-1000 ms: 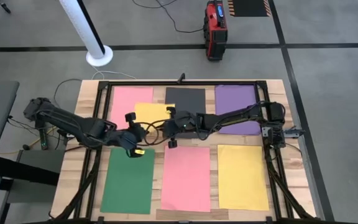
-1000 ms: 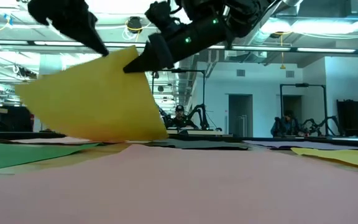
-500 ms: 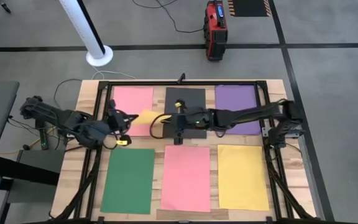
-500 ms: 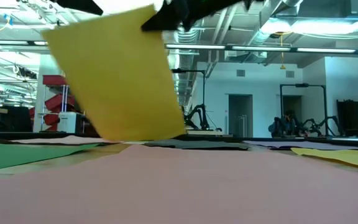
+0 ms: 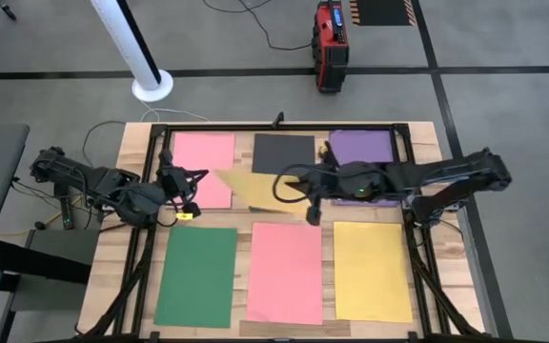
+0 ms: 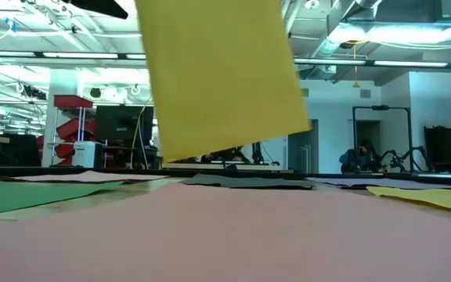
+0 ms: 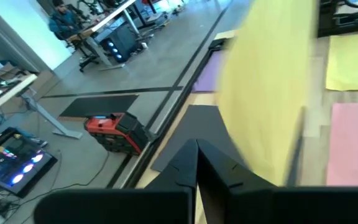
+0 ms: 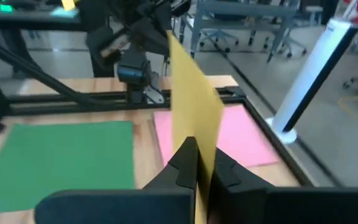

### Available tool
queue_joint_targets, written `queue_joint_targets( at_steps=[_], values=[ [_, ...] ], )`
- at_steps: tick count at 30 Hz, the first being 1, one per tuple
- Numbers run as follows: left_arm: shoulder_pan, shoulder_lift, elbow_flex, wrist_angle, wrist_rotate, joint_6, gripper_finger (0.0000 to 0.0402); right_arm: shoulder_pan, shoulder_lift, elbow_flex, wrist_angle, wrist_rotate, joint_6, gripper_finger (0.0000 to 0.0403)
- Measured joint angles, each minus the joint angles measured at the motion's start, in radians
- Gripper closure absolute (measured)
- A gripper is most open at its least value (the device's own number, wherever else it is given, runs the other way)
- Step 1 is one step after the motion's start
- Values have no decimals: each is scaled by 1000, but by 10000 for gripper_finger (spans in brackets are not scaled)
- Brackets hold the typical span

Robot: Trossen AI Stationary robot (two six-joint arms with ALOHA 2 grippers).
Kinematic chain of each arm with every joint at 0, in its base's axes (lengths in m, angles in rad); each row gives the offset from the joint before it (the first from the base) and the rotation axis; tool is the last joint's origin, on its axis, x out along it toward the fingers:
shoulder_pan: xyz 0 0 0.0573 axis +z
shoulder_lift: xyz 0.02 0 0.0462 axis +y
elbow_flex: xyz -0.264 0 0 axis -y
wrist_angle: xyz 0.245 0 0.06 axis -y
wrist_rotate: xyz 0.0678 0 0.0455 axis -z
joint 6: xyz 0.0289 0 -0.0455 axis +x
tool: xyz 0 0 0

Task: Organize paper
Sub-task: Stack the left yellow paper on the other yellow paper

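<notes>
Carried rightward off the upper-left pink sheet, the loose yellow sheet hangs pinched in the right gripper over mid-frame, apparently bound for another slot, while the left gripper, its fingers together on nothing, waits left.

right pincer pinching upright yellow sheet

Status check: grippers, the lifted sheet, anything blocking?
Right gripper shut on yellow sheet, airborne mid-table. Left gripper shut, empty, apart from it. Nothing blocking.

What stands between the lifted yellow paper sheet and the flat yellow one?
Nothing visible: right gripper holds the lifted yellow paper sheet clear above the table; only a flat pink sheet lies between. Left gripper waits aside.
</notes>
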Motion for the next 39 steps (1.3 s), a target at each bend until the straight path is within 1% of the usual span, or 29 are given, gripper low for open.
queue_joint_targets(
  at_steps=[3,8,13,19,23,28,30,32,35,39],
  values=[
    [0,0,0,-1,-18,1,401,34,-45,0,-61,19,82,403],
    [0,0,0,-1,-41,28,401,82,-99,0,-163,20,241,403],
    [0,0,0,-1,-58,29,401,125,-134,0,-339,19,457,403],
    [1,0,0,-47,-58,-19,401,168,-155,0,-545,-13,733,403],
    [1,0,0,-61,-60,-26,401,189,-166,-1,-581,-44,835,403],
    [1,0,0,-63,-72,-22,401,207,-233,-1,-576,-27,914,403],
    [1,0,0,-74,-50,-23,401,219,-267,-1,-583,-7,954,403],
    [1,1,-2,-76,0,-31,401,231,-298,-1,-601,12,1001,403],
    [4,12,-21,-61,108,-46,401,255,-333,-1,-676,13,1089,403],
    [30,89,-51,-55,268,-105,401,294,-342,-1,-750,13,1168,403]
  ],
)
